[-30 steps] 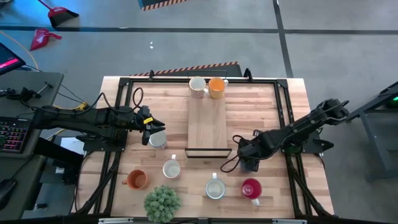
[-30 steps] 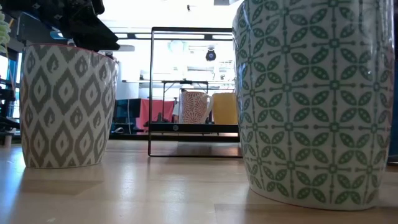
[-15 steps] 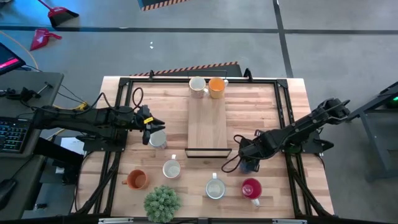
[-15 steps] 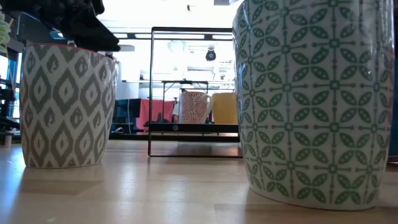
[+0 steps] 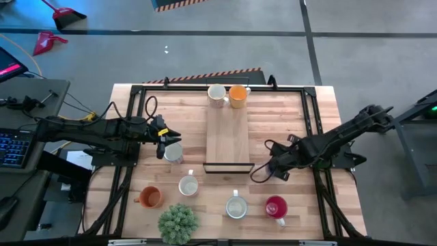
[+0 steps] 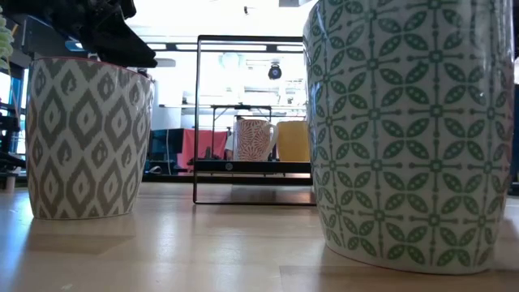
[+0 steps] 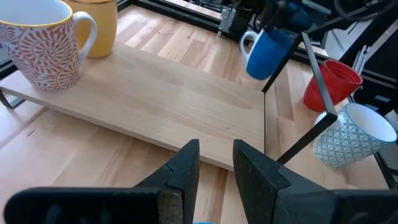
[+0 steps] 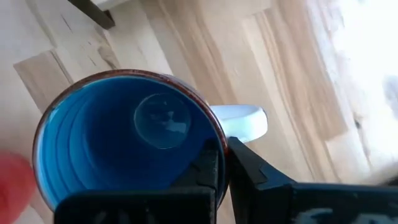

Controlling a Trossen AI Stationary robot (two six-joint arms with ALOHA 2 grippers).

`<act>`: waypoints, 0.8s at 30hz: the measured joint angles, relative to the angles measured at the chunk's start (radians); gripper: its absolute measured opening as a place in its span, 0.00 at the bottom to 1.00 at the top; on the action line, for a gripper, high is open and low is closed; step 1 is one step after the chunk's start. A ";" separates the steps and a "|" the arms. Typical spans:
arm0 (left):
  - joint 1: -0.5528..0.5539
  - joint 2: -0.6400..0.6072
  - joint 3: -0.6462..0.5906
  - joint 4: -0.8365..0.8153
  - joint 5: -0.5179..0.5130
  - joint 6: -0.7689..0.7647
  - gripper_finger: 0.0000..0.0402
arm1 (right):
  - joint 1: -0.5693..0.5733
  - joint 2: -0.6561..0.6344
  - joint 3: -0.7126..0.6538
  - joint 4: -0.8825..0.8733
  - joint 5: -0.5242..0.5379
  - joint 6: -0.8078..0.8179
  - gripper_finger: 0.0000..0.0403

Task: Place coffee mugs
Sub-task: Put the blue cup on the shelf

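Right tool (image 8: 219, 163) is clamped on the rim of the blue mug (image 8: 127, 140): 1 finger inside the wall, 1 outside, next to the white handle. In the left wrist view the blue mug (image 7: 268, 51) hangs tilted, clear of the counter (image 5: 287, 116), just past the right edge of the wooden board (image 5: 229, 133). From above the mug is mostly hidden under the right arm, near (image 5: 280, 166).

Left tool (image 7: 216, 163) sits at the left side of the counter, aimed across the board. Its fingers stand a small gap apart; from above it seems to sit at a pale mug (image 5: 173, 152), but whether it grips that mug I cannot tell.

Other mugs:
- 2 on the far end of the board: a cream mug with red pattern (image 5: 216, 94) and an orange mug (image 5: 237, 95), touching or nearly so.
- Red mug (image 5: 276, 207) near the front right.
- White mug with green pattern (image 5: 236, 206) just left of the red mug.
- White mug with grey pattern (image 5: 188, 184) left of centre.
- Second orange mug (image 5: 149, 197) at front left.

Green spiky plant ball (image 5: 178, 222) at the near edge.
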 joint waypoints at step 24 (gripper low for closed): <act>0.000 0.000 -0.001 -0.074 0.000 0.053 0.21 | -0.437 0.103 0.418 0.005 0.188 -0.166 0.00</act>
